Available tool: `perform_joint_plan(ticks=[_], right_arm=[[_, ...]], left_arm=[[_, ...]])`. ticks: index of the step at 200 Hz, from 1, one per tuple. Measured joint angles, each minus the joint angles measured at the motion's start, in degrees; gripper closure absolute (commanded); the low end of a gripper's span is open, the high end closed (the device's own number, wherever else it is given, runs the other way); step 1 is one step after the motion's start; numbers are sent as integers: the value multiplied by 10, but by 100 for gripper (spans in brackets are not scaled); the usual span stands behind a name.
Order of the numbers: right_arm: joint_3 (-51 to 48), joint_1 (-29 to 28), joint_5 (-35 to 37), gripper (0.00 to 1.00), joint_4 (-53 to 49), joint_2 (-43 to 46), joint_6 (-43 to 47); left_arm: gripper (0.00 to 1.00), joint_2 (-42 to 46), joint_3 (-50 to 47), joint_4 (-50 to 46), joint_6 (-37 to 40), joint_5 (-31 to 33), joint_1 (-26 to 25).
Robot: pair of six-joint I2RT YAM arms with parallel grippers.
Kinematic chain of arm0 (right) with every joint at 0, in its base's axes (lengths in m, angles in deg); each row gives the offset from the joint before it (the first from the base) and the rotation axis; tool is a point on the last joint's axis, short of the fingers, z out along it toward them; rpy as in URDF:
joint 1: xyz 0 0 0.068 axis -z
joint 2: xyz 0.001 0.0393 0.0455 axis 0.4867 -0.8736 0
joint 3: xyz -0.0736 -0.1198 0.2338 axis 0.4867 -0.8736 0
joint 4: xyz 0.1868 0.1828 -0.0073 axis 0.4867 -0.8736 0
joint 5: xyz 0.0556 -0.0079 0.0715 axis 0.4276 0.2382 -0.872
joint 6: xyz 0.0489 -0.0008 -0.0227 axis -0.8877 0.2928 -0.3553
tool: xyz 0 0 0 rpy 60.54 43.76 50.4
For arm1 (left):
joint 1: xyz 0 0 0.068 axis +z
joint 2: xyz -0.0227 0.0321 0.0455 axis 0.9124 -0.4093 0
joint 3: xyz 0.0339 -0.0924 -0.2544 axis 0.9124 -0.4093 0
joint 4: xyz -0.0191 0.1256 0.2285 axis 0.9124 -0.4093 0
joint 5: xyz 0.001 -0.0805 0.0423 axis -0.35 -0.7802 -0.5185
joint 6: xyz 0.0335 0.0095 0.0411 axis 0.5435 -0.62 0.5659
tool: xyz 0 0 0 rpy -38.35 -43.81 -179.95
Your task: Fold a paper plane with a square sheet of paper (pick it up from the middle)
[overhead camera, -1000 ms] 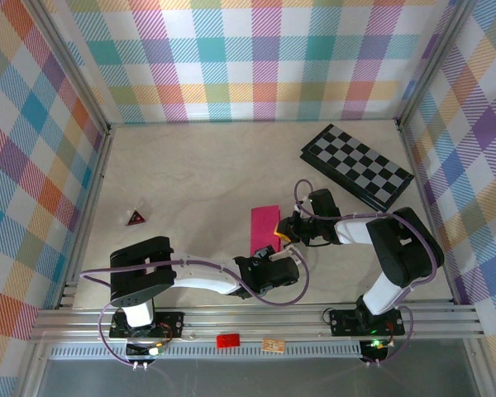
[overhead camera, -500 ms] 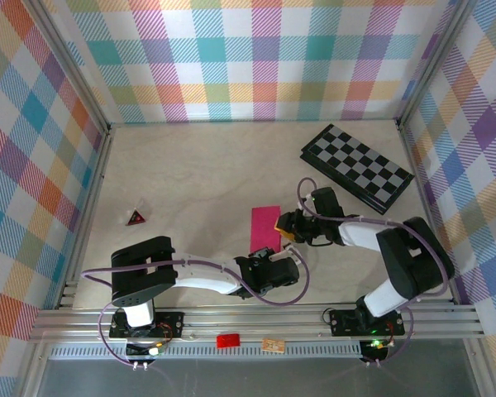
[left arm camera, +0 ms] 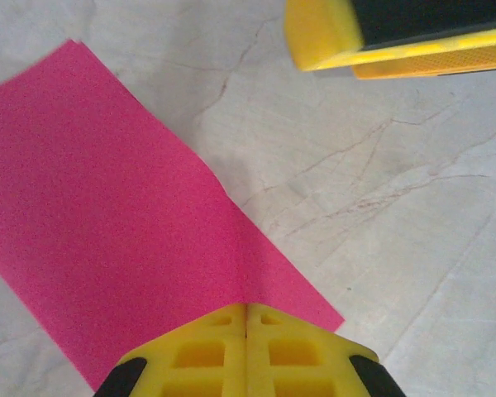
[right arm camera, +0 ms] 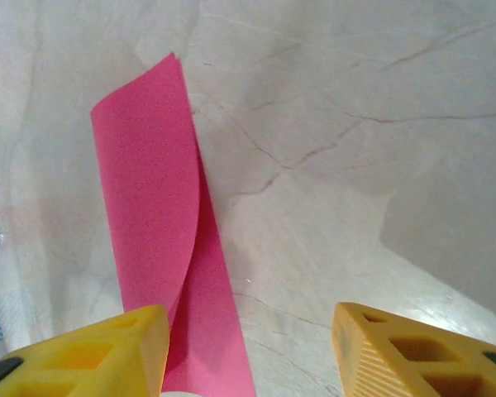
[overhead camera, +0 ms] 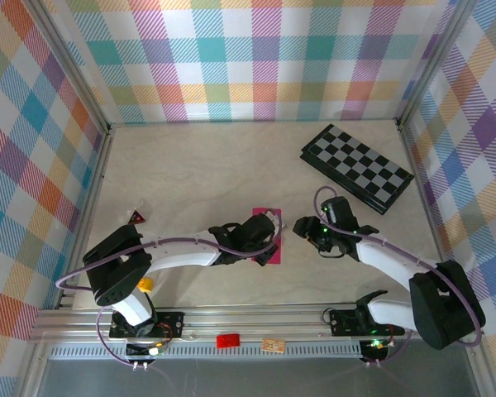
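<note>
Pink sheet (overhead camera: 272, 257) (left arm camera: 107, 231) (right arm camera: 149, 207), folded to a narrow strip, lies flat near ctr of table (overhead camera: 190, 165), top layer curling up on one side. Left jaws shut tight, pinching strip's edge. Right jaws approx half open w/ nothing held, just beside strip.

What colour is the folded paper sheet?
The thin paper sheet is magenta-pink, clearest in left wrist view.

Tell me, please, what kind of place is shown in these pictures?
Probably a robot test cell in a lab: plaid walls enclose a marble-look table, an aluminium rail runs along its near edge, and a left arm and right arm are bolted there.
</note>
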State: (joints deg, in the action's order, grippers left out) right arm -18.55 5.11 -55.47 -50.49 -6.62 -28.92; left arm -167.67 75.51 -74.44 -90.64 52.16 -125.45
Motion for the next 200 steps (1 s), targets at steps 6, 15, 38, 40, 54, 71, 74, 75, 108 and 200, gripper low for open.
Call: perform_joint_plan(ticks=[6,15,38,40,54,71,74,75,108,200], right_arm=[[-3,0,0,45,-3,6,0],[-7,0,0,45,-5,15,0],[-17,0,-15,46,-3,30,0],[-17,0,-17,47,-2,31,0],[-24,0,-33,49,5,32,0],[-30,0,-58,56,13,31,1],[-31,0,-63,57,16,31,0],[-31,0,-67,57,18,30,1],[-32,0,-115,61,49,0,0],[-32,0,-146,61,74,-29,-1]], left_arm=[[99,0,-1,0,-3,-11,3],[99,0,-3,0,-9,-25,7],[98,0,-7,1,-20,-48,13],[98,0,-8,1,-21,-49,13],[97,0,-12,2,-27,-57,16],[95,-1,-15,2,-29,-60,19],[94,-1,-15,2,-30,-59,20],[94,-1,-15,2,-29,-60,20],[85,-1,-15,0,-29,-54,21],[78,-28,-15,0,-14,-50,21]])
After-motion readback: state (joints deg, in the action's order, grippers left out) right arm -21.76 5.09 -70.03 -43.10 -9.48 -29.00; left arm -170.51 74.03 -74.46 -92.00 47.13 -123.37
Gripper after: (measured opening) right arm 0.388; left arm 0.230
